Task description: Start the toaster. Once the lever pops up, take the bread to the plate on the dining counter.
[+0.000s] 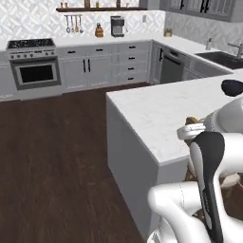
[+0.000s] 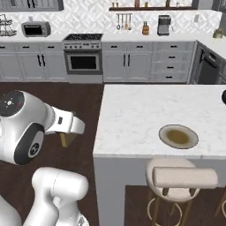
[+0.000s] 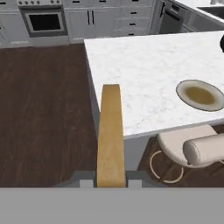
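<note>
Dark wood floor (image 1: 52, 156), with grey cabinets and an oven (image 2: 83, 62) along the back wall. Black coffee machine (image 2: 164, 24) on the far wall counter, under a shelf. Closer in, white marble dining counter (image 2: 145, 114) on plain grey sides.

Gripper (image 3: 110, 183) pinched tight on the bread (image 3: 110, 135). Seen edge-on from the hand camera: a tan-brown slice rising straight up between the 2 finger tips, over the floor and just short of the dining counter's near corner. From the right base camera, a small brown piece of the same slice poking out below the white hand, left of the counter's side wall and above the floor. From the left base camera, a sliver of brown visible beside the white wrist at the counter's near edge.

Plate (image 2: 178, 136) lying flat on the dining counter close to its near edge, cream rim with a darker brownish centre, well apart from the bread. Round beige stool (image 2: 176, 176) directly below that edge, under the plate. Small dark bowl (image 1: 232, 87) resting on the counter's far right end, well apart from the plate.
</note>
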